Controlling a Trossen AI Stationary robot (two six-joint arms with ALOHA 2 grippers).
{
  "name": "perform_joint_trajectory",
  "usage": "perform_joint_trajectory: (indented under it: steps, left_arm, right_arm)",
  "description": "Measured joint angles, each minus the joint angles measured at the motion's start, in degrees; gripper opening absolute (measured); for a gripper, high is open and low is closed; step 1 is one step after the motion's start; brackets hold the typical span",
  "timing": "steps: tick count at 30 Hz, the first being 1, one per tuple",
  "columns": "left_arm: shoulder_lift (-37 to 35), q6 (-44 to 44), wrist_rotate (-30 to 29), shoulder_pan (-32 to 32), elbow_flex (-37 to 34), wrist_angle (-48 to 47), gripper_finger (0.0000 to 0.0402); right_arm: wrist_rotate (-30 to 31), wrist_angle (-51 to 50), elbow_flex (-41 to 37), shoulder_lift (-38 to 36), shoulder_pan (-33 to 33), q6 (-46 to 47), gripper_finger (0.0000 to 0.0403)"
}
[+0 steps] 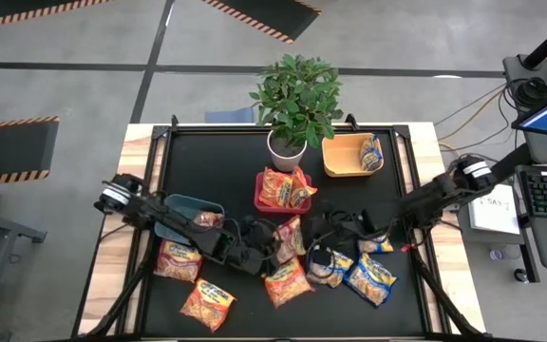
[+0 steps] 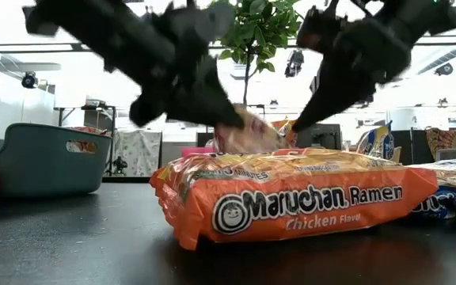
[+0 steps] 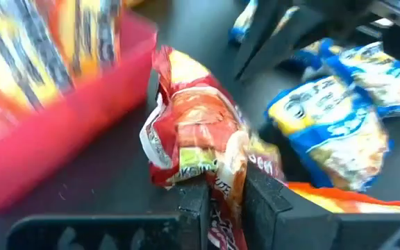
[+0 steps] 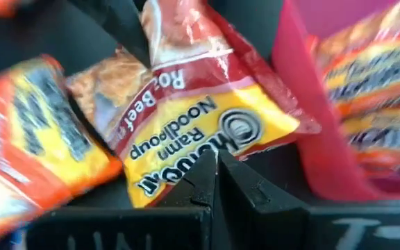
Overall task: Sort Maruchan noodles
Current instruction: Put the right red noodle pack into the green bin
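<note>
A red-and-yellow noodle packet (image 1: 291, 237) hangs above the middle of the black table between my two grippers, also showing as the packet (image 2: 248, 136) in the low view. My left gripper (image 1: 275, 249) comes from the table's left and is shut on it. My right gripper (image 1: 309, 236) comes from the right, its fingers shut at the packet's yellow edge. Orange packets (image 1: 288, 282) and blue packets (image 1: 370, 277) lie flat on the table near the front. My left gripper pinches one crumpled end of the red packet (image 3: 222, 182) between its two fingers (image 3: 264, 198), slanting down from the table's left. The packet stands out beyond the fingertips, lifted clear of the table. My right gripper has its shut, empty fingertips just short of the packet's yellow edge (image 4: 217, 154), slanting down from the table's right. The packet tilts up and away from the fingers.
A red bin (image 1: 262, 198) with orange packets sits at the centre, a teal bin (image 1: 180, 207) with one packet at the left, an orange bin (image 1: 338, 163) with a blue packet at the back, just right of the plant. A potted plant (image 1: 297, 100) stands at the back.
</note>
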Motion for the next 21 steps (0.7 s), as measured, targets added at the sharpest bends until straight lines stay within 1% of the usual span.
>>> perform_joint_trajectory:
  steps: [5, 8, 11, 14, 17, 19, 21]
  left_arm:
    - [-4.60, 9.13, -6.66, -2.06, 1.57, -5.03, 0.0037]
    - [-7.62, 14.70, -10.05, -3.34, 1.77, -6.14, 0.0037]
    - [-11.22, 16.96, -13.99, -4.92, 1.77, -9.09, 0.0037]
    - [-15.88, 16.74, -19.28, -6.85, 1.77, -15.41, 0.0037]
    - [-20.88, 14.12, -26.04, -9.54, 1.72, -25.01, 0.0037]
    - [-24.06, 10.24, -29.44, -11.16, 1.72, -33.10, 0.0037]
    - [-27.06, 4.52, -30.93, -12.41, 1.70, -42.42, 0.0037]
  right_arm:
    - [0.04, 0.67, -0.07, -6.19, 0.00, -1.68, 0.0009]
    - [0.08, 1.38, -0.11, -9.18, 0.00, -2.92, 0.0009]
    - [0.09, 2.28, -0.22, -11.09, 0.11, -3.64, 0.0009]
    - [0.09, 2.56, -0.26, -11.72, 0.11, -3.70, 0.0009]
    - [0.10, 3.46, -0.31, -11.37, 0.11, -3.67, 0.0009]
    - [0.14, 3.93, -0.31, -10.82, 0.11, -3.67, 0.0009]
    - [0.17, 5.38, -0.31, -10.03, 0.11, -3.67, 0.0009]
